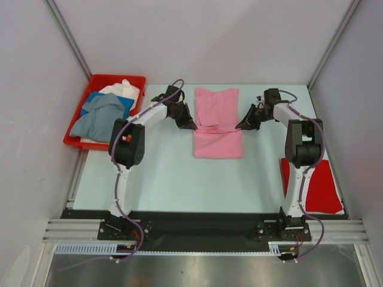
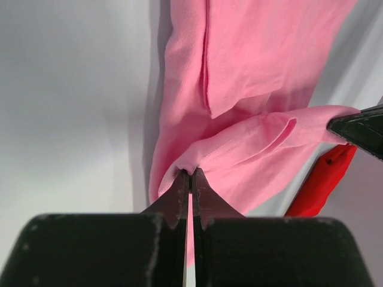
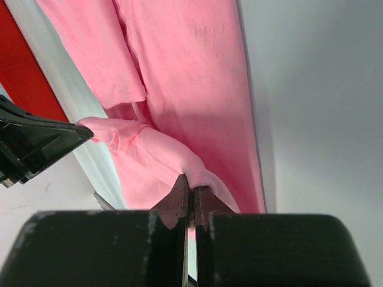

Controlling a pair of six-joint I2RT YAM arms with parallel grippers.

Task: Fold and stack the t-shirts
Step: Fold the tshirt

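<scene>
A light pink t-shirt [image 1: 216, 113] lies lengthwise on the table's middle back, with a raised fold across its middle. My left gripper [image 1: 190, 125] is shut on the fold's left edge; it pinches pink cloth [image 2: 239, 143] in the left wrist view [image 2: 191, 174]. My right gripper [image 1: 240, 125] is shut on the fold's right edge, pinching pink cloth [image 3: 179, 101] in the right wrist view [image 3: 192, 190]. A folded red t-shirt [image 1: 317, 185] lies at the table's right front. Grey-blue [image 1: 99, 116], blue [image 1: 103, 98] and white [image 1: 122, 88] shirts lie in the red bin.
The red plastic bin [image 1: 81, 107] stands at the back left, beside the table edge. Grey walls close in the back and both sides. The light table top [image 1: 179, 179] runs to the black front rail.
</scene>
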